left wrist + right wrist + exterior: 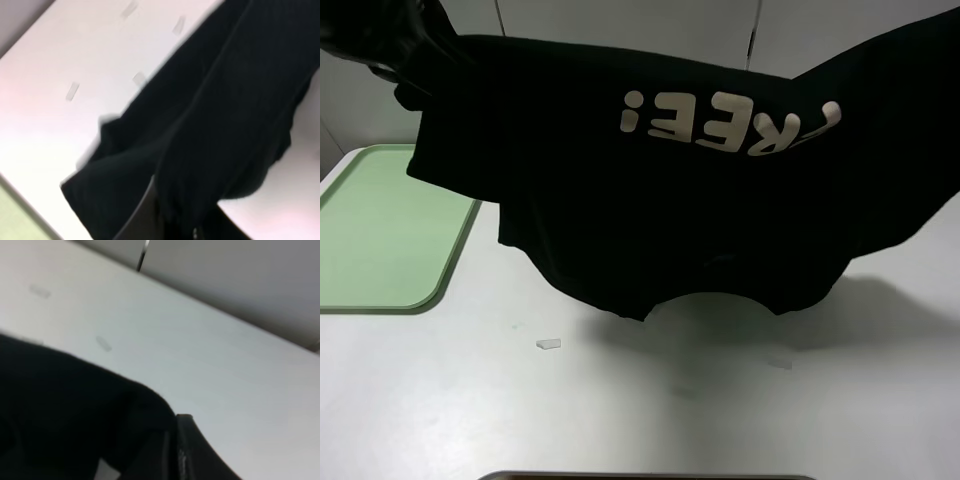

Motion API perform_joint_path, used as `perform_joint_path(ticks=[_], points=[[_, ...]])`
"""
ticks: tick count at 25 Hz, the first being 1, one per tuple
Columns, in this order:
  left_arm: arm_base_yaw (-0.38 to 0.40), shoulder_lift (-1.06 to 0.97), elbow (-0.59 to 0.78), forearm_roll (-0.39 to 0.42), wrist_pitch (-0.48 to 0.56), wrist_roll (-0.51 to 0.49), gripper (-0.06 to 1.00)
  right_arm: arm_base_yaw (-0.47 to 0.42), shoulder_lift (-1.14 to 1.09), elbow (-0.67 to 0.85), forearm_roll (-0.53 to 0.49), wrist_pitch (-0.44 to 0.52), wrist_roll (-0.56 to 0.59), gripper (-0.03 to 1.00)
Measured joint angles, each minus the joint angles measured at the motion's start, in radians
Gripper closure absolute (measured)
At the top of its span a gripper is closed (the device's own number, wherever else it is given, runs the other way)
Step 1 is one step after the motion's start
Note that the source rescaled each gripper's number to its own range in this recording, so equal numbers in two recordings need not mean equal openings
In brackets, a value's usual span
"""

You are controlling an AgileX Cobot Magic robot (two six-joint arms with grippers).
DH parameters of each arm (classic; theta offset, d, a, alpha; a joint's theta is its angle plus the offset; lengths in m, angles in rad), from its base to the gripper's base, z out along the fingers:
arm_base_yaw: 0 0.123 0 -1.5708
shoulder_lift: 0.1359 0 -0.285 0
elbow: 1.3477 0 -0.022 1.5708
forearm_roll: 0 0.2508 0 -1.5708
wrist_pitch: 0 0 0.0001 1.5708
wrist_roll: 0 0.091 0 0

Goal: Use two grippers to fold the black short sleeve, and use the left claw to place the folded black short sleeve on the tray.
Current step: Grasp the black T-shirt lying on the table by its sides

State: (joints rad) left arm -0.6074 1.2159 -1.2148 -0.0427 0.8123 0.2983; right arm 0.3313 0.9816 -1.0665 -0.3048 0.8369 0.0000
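Hanging aloft between both jaws, the black short sleeve (670, 220) spreads wide above the white table (640, 410), its "FREE!" lettering (730, 125) upside down. At one upper edge the left claw (170, 225) is clenched on the cloth; at the other, the right gripper (170, 455) grasps it too. Below the left claw, on the table, lies the pale green tray (380, 240).

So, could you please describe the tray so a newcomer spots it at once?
On the white table, look to the left side of the high view, beside the hanging black short sleeve. The tray lies flat there: the only pale green thing, rectangular with rounded corners.
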Motion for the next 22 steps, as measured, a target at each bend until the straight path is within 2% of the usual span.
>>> perform_joint_path(ticks=[6, 10, 13, 19, 20, 22], points=[[-0.132, -0.105, 0.000, 0.000, 0.017, -0.098, 0.94, 0.000, -0.183, 0.000, 0.011, 0.056, -0.009, 0.97], [-0.237, -0.160, -0.024, 0.000, 0.019, -0.184, 0.94, 0.000, -0.296, -0.005, 0.053, 0.088, -0.063, 0.97], [-0.294, -0.188, -0.067, -0.001, 0.019, -0.237, 0.94, 0.000, -0.336, -0.055, 0.093, 0.156, -0.112, 0.97], [-0.332, -0.195, -0.139, 0.009, 0.019, -0.269, 0.94, 0.000, -0.334, -0.196, 0.146, 0.242, -0.155, 0.97], [-0.333, -0.195, -0.140, 0.028, 0.020, -0.275, 0.94, 0.000, -0.327, -0.203, 0.145, 0.247, -0.156, 0.97], [-0.333, -0.183, -0.140, 0.116, 0.045, -0.298, 0.94, 0.000, -0.292, -0.206, 0.136, 0.257, -0.158, 0.97]])
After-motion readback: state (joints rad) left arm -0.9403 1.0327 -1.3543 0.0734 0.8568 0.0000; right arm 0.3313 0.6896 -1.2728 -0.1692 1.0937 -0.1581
